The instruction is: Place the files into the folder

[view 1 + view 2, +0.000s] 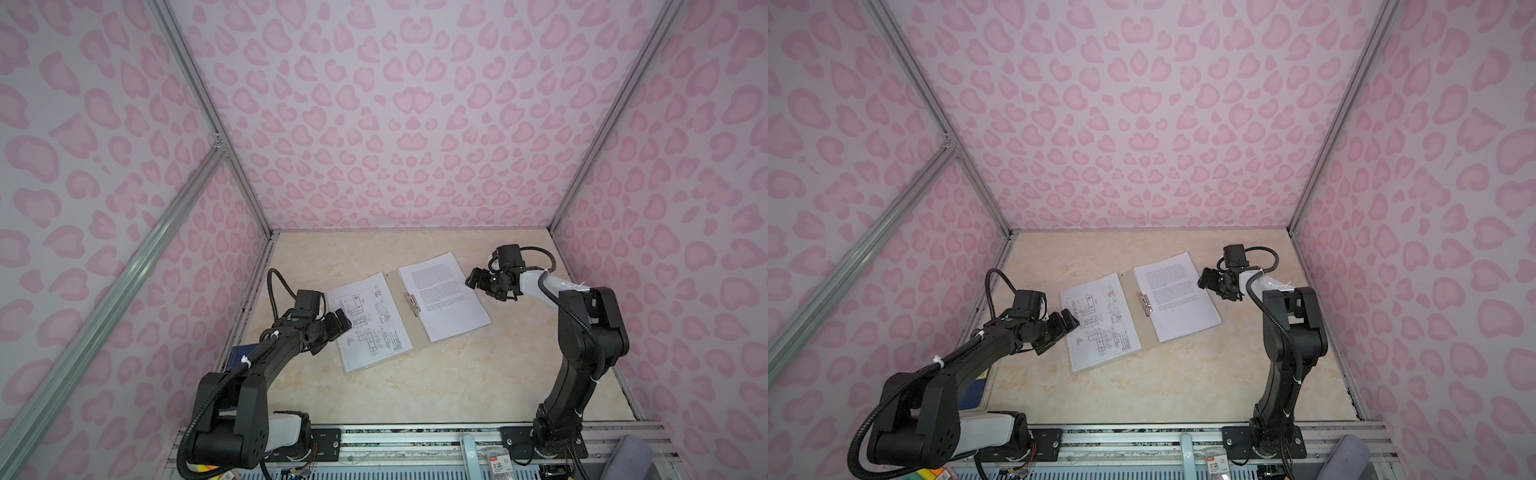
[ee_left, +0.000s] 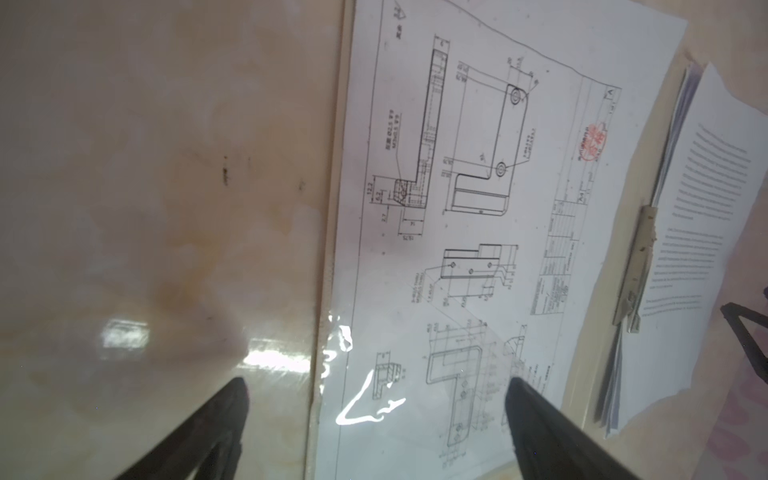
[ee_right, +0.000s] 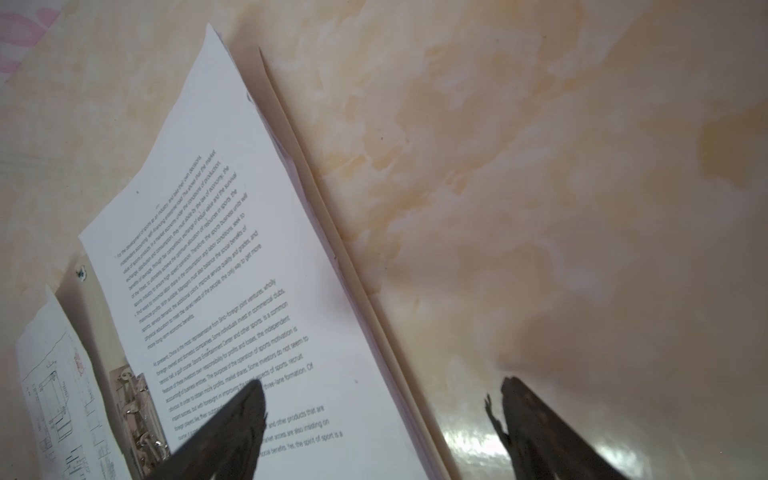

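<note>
The grey-beige folder lies open flat on the table. A sheet with technical line drawings covers its left leaf under glossy film. A stack of printed files rests on its right leaf, beside the metal clip at the spine. My left gripper hovers open over the left leaf's outer edge, holding nothing. Over the stack's outer edge my right gripper is open too, one finger above the text and one above bare table.
A dark blue book lies at the table's left edge, partly under my left arm. Pink patterned walls enclose the table on three sides. Marbled beige tabletop shows in front of the folder.
</note>
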Robot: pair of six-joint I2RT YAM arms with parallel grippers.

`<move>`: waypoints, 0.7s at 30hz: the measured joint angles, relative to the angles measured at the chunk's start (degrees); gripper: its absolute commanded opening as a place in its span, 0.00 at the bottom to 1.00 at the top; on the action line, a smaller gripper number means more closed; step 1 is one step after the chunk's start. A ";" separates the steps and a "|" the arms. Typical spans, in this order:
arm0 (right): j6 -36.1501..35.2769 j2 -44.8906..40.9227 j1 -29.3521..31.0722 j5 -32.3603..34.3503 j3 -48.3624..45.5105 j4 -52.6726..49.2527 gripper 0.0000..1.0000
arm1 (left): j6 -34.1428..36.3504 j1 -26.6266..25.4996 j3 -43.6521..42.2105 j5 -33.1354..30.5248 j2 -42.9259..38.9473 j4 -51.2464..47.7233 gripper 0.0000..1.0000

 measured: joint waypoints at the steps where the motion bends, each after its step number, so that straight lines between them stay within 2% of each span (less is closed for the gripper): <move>1: 0.20 0.26 -0.39 -1.01 -0.66 0.76 0.89 | -0.39 0.00 -0.09 0.42 1.29 1.27 0.98; 7: 1.05 0.94 -1.92 -6.36 -1.90 4.63 0.86 | -0.85 -0.26 -0.07 3.48 6.21 11.32 0.98; 12: 2.67 2.19 -2.32 -10.95 -2.67 9.09 0.84 | -2.84 -0.33 -0.90 5.99 6.43 16.35 0.99; 16: 4.11 2.10 -2.19 -12.92 -4.24 12.52 0.84 | -4.98 -0.48 1.25 8.46 1.44 13.90 0.99; 19: 5.14 1.11 -1.29 -12.96 -5.79 13.81 0.84 | -6.14 -1.20 6.93 10.19 -3.67 13.33 0.99; 21: 6.19 0.09 -0.09 -13.92 -7.17 13.86 0.84 | -6.95 -3.45 11.78 11.93 -6.16 13.00 0.99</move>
